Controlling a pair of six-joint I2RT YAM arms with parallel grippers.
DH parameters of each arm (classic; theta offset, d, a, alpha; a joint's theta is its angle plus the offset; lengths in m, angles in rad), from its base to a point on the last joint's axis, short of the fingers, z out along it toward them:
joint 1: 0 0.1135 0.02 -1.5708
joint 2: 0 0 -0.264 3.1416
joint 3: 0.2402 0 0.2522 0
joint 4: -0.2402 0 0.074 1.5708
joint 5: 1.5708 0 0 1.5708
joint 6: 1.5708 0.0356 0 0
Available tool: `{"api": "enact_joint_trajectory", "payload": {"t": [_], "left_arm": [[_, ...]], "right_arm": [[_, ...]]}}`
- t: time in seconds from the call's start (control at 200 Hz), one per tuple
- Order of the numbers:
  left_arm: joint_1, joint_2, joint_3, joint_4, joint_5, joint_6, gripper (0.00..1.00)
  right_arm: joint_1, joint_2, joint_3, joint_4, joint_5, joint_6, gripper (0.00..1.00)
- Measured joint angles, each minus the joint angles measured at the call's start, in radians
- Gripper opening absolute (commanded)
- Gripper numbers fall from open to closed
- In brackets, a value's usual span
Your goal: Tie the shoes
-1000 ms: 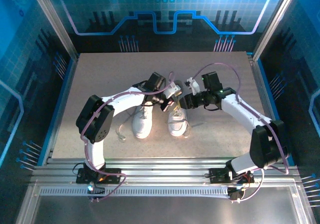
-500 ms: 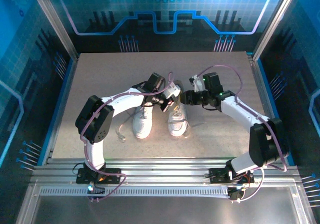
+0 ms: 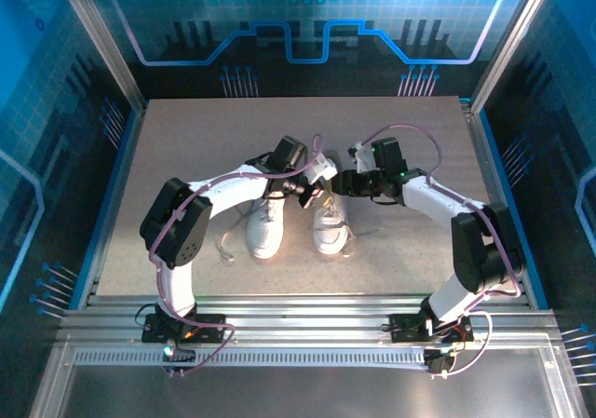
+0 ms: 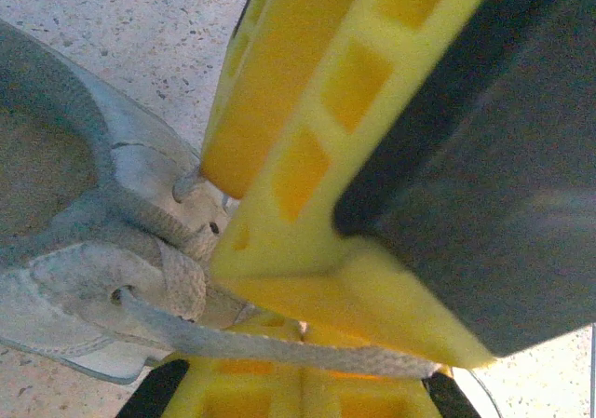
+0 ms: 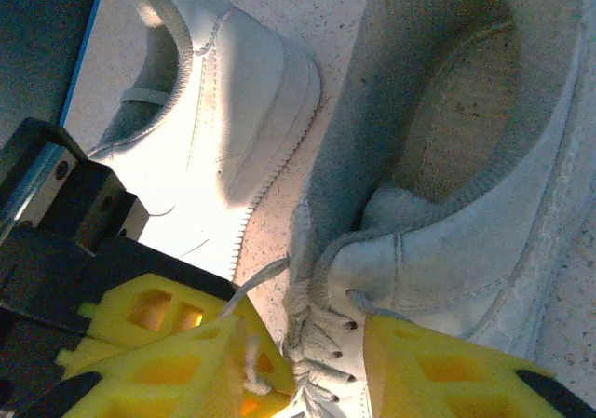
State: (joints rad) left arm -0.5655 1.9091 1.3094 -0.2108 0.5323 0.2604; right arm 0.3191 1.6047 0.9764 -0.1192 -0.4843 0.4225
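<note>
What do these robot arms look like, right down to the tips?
The left arm and right arm have white links, black joints and thin purple cables looping alongside. The left end effector and right end effector have chunky yellow fingers with square pockets.

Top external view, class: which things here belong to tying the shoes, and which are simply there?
Part of the job: sneaker under the grippers; second sneaker; lace; left gripper, shut with the lace over its fingers; right gripper, open over the eyelets.
Just there: table; blue-lit back panel; metal rails.
</note>
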Motion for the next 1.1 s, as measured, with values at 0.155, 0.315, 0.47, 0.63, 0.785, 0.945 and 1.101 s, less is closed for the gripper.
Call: {"api": "enact_joint_trajectory", "payload": {"t": [0.155,0.315,0.47,0.63,0.785,0.945,1.101], "left_arm": [[0.002,-0.001,-0.005,0.010,0.001,0.000,0.01],[0.004,-0.015,-0.030,0.027,0.008,0.003,0.29],[0.021,-0.088,-0.111,0.051,0.008,-0.013,0.41],[0.056,-0.222,-0.225,0.083,0.008,-0.023,0.45],[0.067,-0.340,-0.298,0.139,0.010,-0.039,0.48],[0.044,-0.351,-0.307,0.296,0.030,-0.121,0.49],[-0.023,-0.267,-0.262,0.415,0.032,-0.172,0.46]], "right_arm": [[0.003,0.006,0.000,0.013,-0.011,0.004,0.00],[0.003,-0.018,0.001,0.009,0.008,-0.003,0.00],[0.010,-0.135,0.001,-0.031,0.086,-0.044,0.00],[0.043,-0.248,0.051,-0.099,0.157,-0.114,0.00],[0.090,-0.291,0.112,-0.146,0.197,-0.170,0.00],[0.122,-0.309,0.145,-0.179,0.212,-0.192,0.00],[0.132,-0.322,0.163,-0.189,0.215,-0.192,0.00]]}}
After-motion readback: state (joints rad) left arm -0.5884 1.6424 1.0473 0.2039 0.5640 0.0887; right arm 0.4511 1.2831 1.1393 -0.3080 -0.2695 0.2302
